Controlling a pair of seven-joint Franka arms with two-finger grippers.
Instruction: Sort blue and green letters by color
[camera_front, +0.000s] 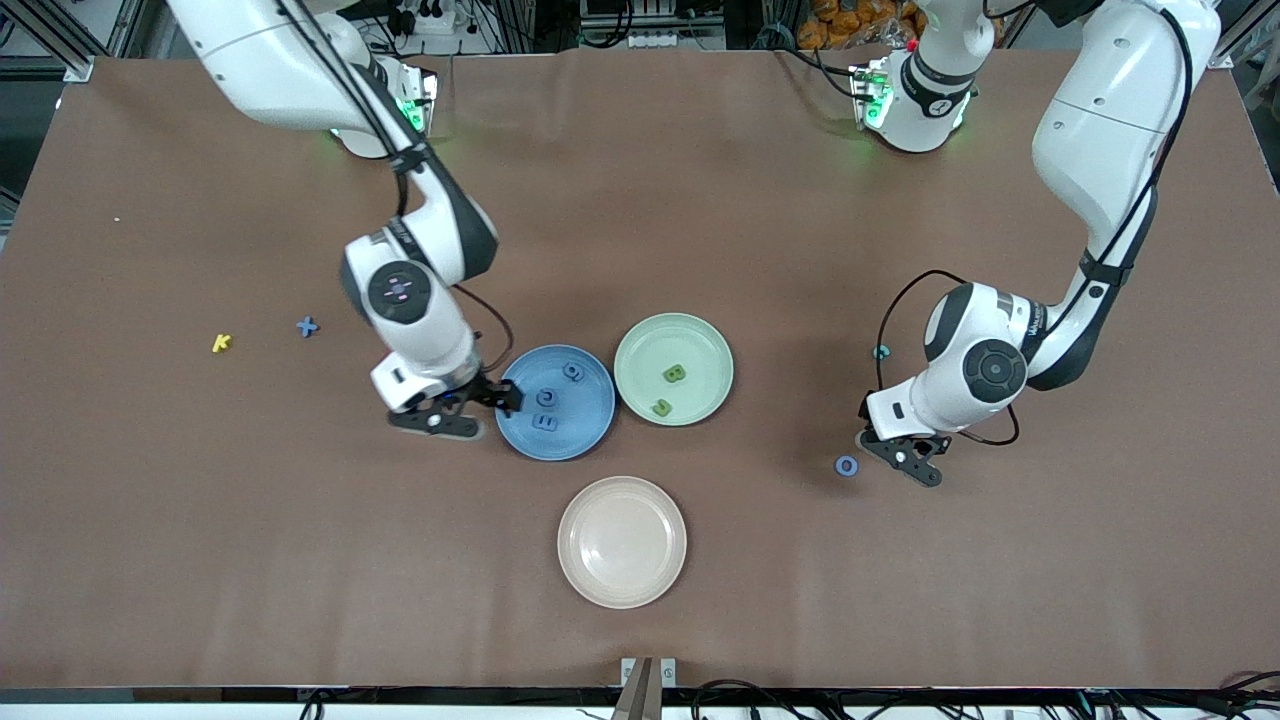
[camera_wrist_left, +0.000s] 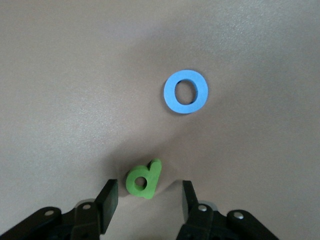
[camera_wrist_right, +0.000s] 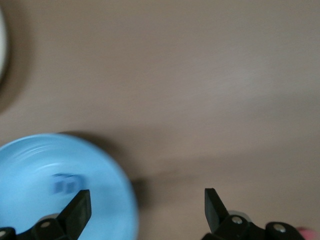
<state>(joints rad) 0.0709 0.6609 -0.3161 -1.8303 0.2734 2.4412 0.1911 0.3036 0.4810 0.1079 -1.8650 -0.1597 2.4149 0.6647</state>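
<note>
The right tool (camera_front: 478, 408) is hanging over the rim of the blue plate (camera_front: 590, 432) at the edge toward the right arm's end of the tabletop (camera_front: 700, 200), its fingers (camera_wrist_right: 79, 210) spread wide and gripping nothing. Three blue letters (camera_front: 546, 398) are lying in that plate, and two green letters (camera_front: 674, 374) are lying in the green plate (camera_front: 640, 345) just beside it. A pale plate (camera_front: 622, 541) is sitting nearer to the front camera, apart from both. The left tool (camera_front: 905, 460) is hovering low over bare tabletop with its fingers (camera_wrist_left: 107, 200) partly apart on either side of a green letter (camera_wrist_left: 143, 179), without touching it. A blue ring letter (camera_front: 847, 465) is lying near that tool. A blue plus-shape (camera_front: 307, 326) and a yellow k (camera_front: 221, 343) are lying well apart from the plates toward the right arm's end, with open tabletop around them.
</note>
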